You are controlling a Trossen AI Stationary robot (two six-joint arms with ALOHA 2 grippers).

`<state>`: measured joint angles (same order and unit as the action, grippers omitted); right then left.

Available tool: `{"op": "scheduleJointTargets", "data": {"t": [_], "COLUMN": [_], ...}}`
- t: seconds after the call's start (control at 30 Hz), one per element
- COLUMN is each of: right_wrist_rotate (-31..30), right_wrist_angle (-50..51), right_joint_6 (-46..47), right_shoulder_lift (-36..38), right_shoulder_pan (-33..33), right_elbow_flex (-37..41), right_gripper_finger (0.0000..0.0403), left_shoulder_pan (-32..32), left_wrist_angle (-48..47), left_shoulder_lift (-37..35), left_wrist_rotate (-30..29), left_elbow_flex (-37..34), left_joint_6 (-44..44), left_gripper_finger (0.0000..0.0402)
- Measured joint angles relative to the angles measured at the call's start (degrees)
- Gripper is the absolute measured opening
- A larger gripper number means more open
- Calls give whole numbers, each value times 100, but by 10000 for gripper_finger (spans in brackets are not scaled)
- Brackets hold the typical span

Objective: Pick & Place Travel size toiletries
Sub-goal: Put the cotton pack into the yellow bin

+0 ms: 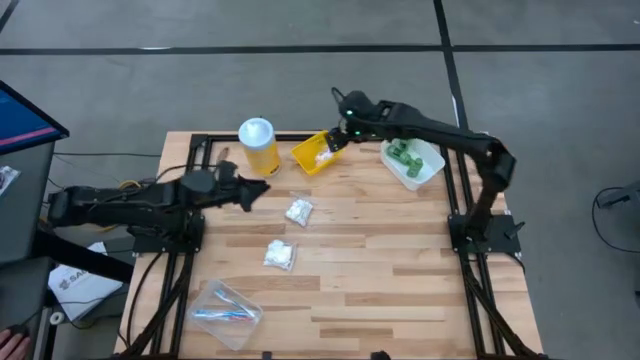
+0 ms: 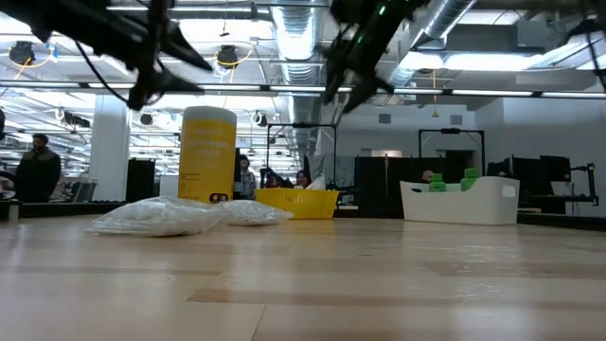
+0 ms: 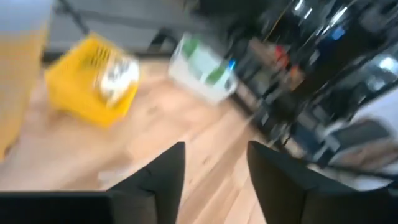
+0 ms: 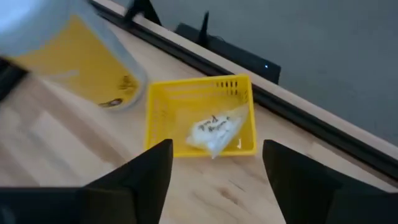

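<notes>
1. Your right gripper (image 1: 335, 142) hangs above the far edge of the table, over the yellow tray (image 1: 314, 154). In its wrist view the two fingers (image 4: 140, 177) stand wide apart with nothing between them, and the tray shows in the gap.
2. One clear packet (image 4: 214, 129) of white contents lies inside the tray, against its wall, apart from the fingers above it.
3. Your left gripper (image 1: 262, 189) is raised off the table just in front of the jar (image 1: 258, 146). Its fingers (image 3: 163, 177) are parted and hold nothing.
4. Two more packets lie on the bare wood near the table's middle: one (image 1: 298, 210) just beyond the left gripper's tip, the other (image 1: 279, 254) nearer the front edge. Both are crumpled clear bags with white contents; in the low view they sit flat as a low heap (image 2: 161, 216).
5. The green bottles (image 1: 405, 156) sit clustered in the white bin (image 1: 429, 170) at the far right of the table, under the right arm's forearm. Their tops show above the bin's rim in the low view.
6. The toothbrushes (image 1: 222, 313) lie in a clear bag near the front left corner, well apart from both grippers; you can make out blue, but little else.
</notes>
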<state>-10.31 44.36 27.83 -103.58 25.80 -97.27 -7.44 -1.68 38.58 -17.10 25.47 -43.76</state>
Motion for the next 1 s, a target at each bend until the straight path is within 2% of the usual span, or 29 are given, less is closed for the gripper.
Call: {"op": "scheduleJointTargets", "data": {"t": [0.17, 0.27, 0.43, 0.6, 0.7, 1.0], "right_wrist_rotate": [-43, -151, -604, -1265, -1795, -2611], "right_wrist_angle": [531, 886, 1307, 1581, 1834, 2678], "right_joint_6": [3, 5, 146, 662, 1017, 2029], "right_shoulder_lift": [860, 1262, 1859, 2341, 2528, 2654], "right_shoulder_pan": [-304, -626, -1369, -2086, -2457, -3248], "right_elbow_flex": [4, 4, 7, 7, 9, 11], "right_gripper_finger": [235, 223, 211, 215, 220, 221], "left_shoulder_pan": [-7, -176, -840, -1508, -1779, -1961], "left_wrist_angle": [-2, -4, 24, 837, 1102, 1547], "left_shoulder_lift": [1224, 1998, 3050, 3701, 4002, 4865], "left_wrist_rotate": [337, 703, 1397, 2024, 2263, 2705], "left_elbow_flex": [0, 28, 49, 50, 65, 410], "left_joint_6": [-90, -319, -778, -706, -665, -617], "left_gripper_finger": [213, 219, 221, 223, 238, 304]}}
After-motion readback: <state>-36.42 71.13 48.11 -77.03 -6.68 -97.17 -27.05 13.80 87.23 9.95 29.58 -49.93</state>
